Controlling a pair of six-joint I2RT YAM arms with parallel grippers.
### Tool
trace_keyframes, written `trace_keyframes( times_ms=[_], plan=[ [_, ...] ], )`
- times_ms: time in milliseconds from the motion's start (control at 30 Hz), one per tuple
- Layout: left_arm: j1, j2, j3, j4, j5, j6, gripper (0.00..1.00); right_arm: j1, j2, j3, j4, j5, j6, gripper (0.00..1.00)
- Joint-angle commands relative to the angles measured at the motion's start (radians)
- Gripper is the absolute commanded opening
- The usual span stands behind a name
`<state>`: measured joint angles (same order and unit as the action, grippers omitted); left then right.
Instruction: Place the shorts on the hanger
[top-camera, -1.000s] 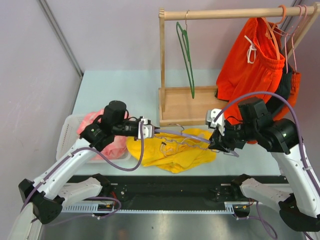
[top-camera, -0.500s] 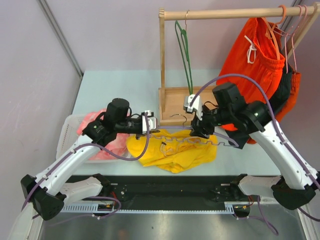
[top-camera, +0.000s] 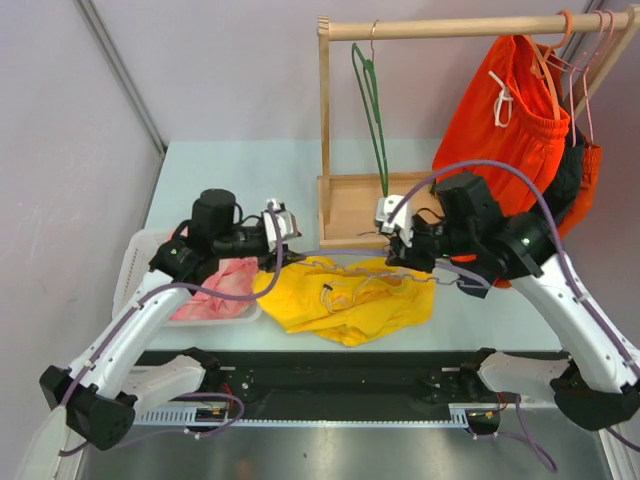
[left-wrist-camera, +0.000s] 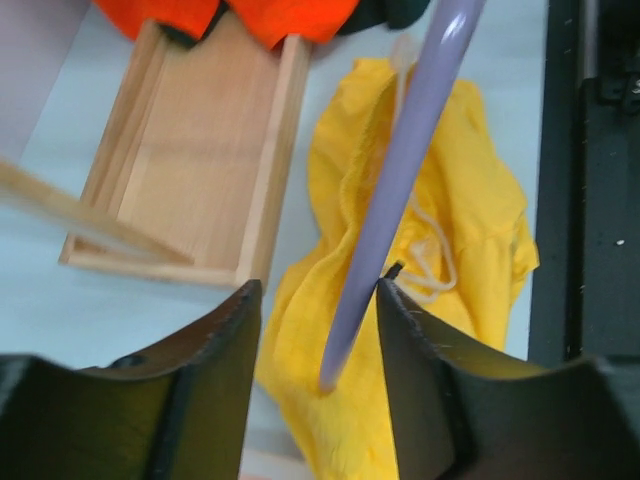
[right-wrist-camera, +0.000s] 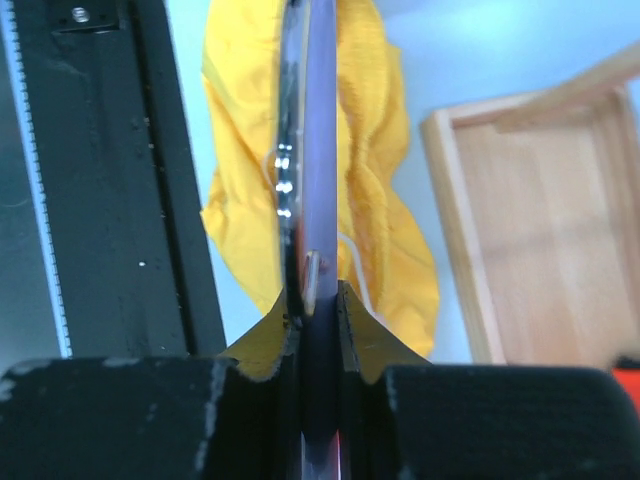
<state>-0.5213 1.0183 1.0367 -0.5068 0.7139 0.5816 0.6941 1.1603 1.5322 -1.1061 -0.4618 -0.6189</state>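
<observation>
The yellow shorts (top-camera: 350, 310) lie crumpled on the table in front of the arms; they also show in the left wrist view (left-wrist-camera: 470, 230) and the right wrist view (right-wrist-camera: 370, 150). The lilac hanger (top-camera: 340, 263) is held low over them, roughly level. My right gripper (top-camera: 397, 243) is shut on the hanger (right-wrist-camera: 320, 150) near its hook end, jaws (right-wrist-camera: 312, 290) pinching the bar. My left gripper (top-camera: 283, 228) is open; the hanger's free end (left-wrist-camera: 400, 170) pokes between its spread fingers (left-wrist-camera: 315, 290), close to the right finger, not clamped.
A wooden rack with a base tray (top-camera: 355, 210) stands behind the shorts. A dark green hanger (top-camera: 375, 110) and orange-red shorts (top-camera: 500, 120) hang from its rail. A white basket (top-camera: 130, 270) with pink cloth (top-camera: 215, 285) sits at the left. A black rail (top-camera: 330, 375) runs along the near edge.
My left gripper has drawn back to the left and now stands open around the hanger's end. My right gripper keeps its hold and has shifted slightly left with the hanger.
</observation>
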Motion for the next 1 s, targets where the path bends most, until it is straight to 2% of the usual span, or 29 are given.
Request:
trace_keyframes(
  times_ms=[0, 167, 267, 367, 533, 633, 667, 733, 967],
  plan=[
    [0.118, 0.031, 0.066, -0.097, 0.050, -0.005, 0.57, -0.089, -0.112, -0.009, -0.092, 0.005, -0.019, 0.00],
    [0.126, 0.077, 0.053, -0.185, 0.006, 0.081, 0.66, -0.130, -0.137, -0.040, -0.112, -0.003, -0.033, 0.00],
    [0.126, 0.120, 0.051, -0.219, -0.030, 0.109, 0.69, -0.131, -0.131, -0.052, -0.107, -0.020, -0.050, 0.00],
    [0.126, 0.146, 0.051, -0.300, -0.028, 0.191, 0.70, -0.131, -0.114, -0.058, -0.090, -0.031, -0.067, 0.00],
    [0.119, 0.128, 0.014, -0.311, -0.057, 0.268, 0.67, -0.131, -0.079, -0.061, -0.058, -0.043, -0.079, 0.00],
    [0.118, 0.149, 0.020, -0.341, -0.064, 0.294, 0.49, -0.131, -0.057, -0.066, -0.038, -0.044, -0.097, 0.00],
    [0.118, 0.155, 0.029, -0.357, -0.057, 0.306, 0.39, -0.131, -0.051, -0.066, -0.031, -0.043, -0.100, 0.00],
    [0.118, 0.160, 0.031, -0.375, -0.041, 0.328, 0.29, -0.130, -0.044, -0.066, -0.003, -0.051, -0.111, 0.00],
    [0.116, 0.180, 0.052, -0.397, -0.011, 0.385, 0.10, -0.133, 0.015, -0.066, -0.003, -0.075, -0.159, 0.00]
  ],
)
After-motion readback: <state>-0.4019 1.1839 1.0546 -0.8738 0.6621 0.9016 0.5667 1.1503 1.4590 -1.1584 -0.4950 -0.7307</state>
